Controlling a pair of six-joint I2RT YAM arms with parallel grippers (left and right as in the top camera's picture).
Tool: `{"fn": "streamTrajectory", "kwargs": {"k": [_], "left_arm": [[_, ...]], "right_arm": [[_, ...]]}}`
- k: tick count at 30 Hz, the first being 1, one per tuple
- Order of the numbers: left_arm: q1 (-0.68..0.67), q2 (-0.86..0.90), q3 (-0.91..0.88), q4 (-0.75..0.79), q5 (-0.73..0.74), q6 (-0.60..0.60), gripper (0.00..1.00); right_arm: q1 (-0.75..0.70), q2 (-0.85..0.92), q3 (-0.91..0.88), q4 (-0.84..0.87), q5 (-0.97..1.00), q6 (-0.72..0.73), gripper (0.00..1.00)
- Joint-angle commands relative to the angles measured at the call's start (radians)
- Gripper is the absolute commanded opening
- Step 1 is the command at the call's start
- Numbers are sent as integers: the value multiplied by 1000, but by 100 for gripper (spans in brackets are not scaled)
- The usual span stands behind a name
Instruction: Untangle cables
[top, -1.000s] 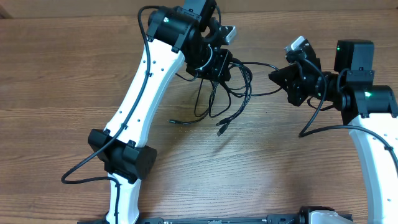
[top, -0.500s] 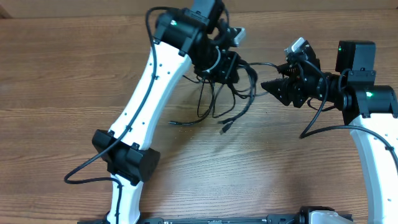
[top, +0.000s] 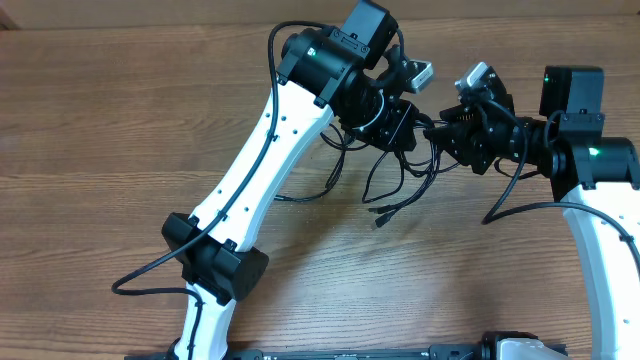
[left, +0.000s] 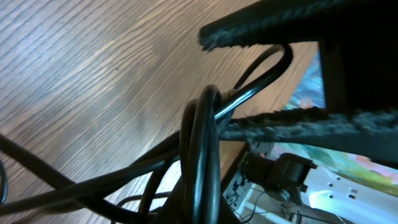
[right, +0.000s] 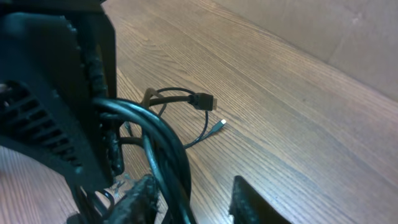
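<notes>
A tangle of black cables (top: 385, 185) hangs from my left gripper (top: 405, 128), which is shut on a loop of it above the wooden table (top: 120, 130). In the left wrist view the loop (left: 273, 65) sits between the two padded fingers (left: 261, 74). My right gripper (top: 437, 133) is open, right beside the left one. In the right wrist view its fingers (right: 189, 199) straddle thick cable strands (right: 165, 155) running along its left finger. A black plug (right: 202, 99) and a small light-tipped plug (right: 221, 124) lie on the table beyond.
Loose cable ends trail on the table at the middle (top: 290, 197) and below the bundle (top: 382, 215). The left arm's white links (top: 260, 170) cross the table's middle. The right arm (top: 590, 160) stands at the right edge.
My left gripper has moved to the right with the cable bundle, dragging the loose ends along. The bundle now reaches between my right gripper's fingers. The right arm has hardly moved.
</notes>
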Motion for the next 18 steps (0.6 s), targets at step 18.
{"fn": "streamTrajectory", "kwargs": {"k": [18], "left_arm": [[0,-8,15,10,-25,10,4]], "right_arm": [[-9,-7,1,1,-9,1,4]]}}
